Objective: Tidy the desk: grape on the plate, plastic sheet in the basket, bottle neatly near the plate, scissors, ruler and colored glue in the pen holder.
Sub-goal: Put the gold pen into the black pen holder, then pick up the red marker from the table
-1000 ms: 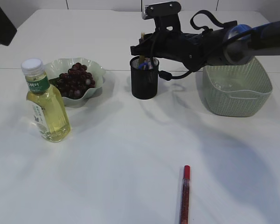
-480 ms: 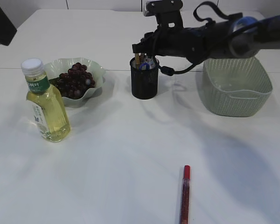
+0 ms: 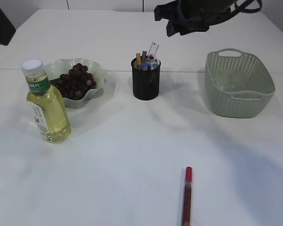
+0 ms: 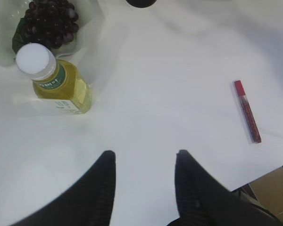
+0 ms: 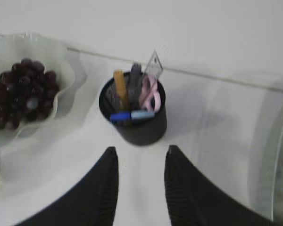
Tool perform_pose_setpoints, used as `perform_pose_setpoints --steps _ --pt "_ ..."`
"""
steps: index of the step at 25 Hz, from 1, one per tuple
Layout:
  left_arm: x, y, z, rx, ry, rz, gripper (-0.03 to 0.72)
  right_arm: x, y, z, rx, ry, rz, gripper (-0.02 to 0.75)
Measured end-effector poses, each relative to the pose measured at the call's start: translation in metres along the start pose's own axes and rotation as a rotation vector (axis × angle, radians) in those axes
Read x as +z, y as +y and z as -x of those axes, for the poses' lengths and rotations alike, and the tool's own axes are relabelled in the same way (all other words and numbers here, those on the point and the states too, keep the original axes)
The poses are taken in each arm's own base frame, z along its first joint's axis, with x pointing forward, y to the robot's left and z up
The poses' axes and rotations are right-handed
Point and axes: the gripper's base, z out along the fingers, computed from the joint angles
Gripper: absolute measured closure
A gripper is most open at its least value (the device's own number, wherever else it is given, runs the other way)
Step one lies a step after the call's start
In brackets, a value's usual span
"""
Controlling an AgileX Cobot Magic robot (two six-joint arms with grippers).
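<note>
Colored glue: lies alone at the desk's front edge.
Pen holder: near the back edge, holding scissors and ruler.
Right claw: apart, empty, above the holder.
Left claw: apart, empty.

Looks like a staged lab or office desk: bare white table, pale wall panels behind. Set out with a mesh pen holder of stationery, a plastic basket, a bottle and a plate of grapes, under a black robot arm
</note>
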Motion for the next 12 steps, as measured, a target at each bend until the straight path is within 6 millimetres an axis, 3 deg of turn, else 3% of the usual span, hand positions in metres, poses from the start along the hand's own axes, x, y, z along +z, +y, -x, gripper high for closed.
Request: perform_pose_setpoints --steps 7,12 --pt "0.000 0.000 0.000 -0.001 0.000 -0.002 0.379 -0.056 0.006 -0.019 0.084 0.353 0.041 0.462" --pt "0.000 0.000 0.000 -0.001 0.001 -0.004 0.379 -0.066 0.005 -0.032 0.081 0.521 0.031 0.462"
